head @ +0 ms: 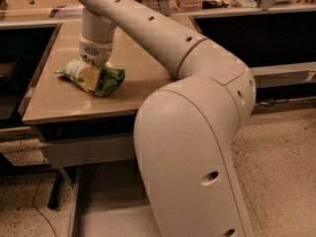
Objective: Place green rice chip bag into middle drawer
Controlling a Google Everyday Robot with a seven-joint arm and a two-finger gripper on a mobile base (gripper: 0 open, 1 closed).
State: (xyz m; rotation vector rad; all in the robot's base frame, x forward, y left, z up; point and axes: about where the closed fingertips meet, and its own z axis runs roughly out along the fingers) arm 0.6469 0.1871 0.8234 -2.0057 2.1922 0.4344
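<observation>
At surface (148,85) left-ctr, claw (91,78) is down on green rice chip bag (111,79), which rests on surface. Claw state: cannot tell. Middle drawer (106,220) stands open below surface front.

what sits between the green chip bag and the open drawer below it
In the camera view: bare tabletop, then a grey drawer front, between green rice chip bag and middle drawer. The tool is at the bag.
</observation>
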